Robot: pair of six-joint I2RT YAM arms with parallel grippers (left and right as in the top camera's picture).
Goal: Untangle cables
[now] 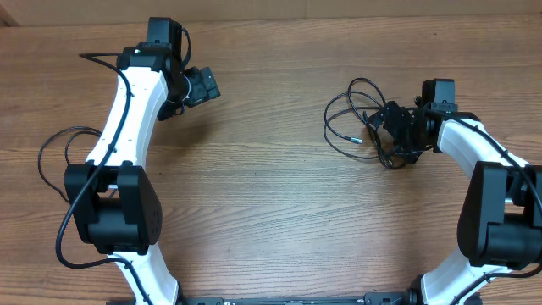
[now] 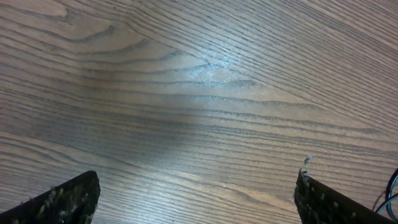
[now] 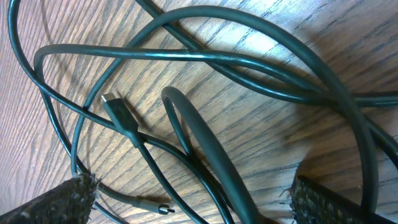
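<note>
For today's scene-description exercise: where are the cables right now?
Overhead, the cables lie on the right side of the table, partly beneath the open right gripper.

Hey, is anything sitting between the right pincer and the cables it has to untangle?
Nothing visible is. The right pincer hangs open directly over the cables, and its wrist view shows their loops and a plug lying on the table between its jaws.
</note>
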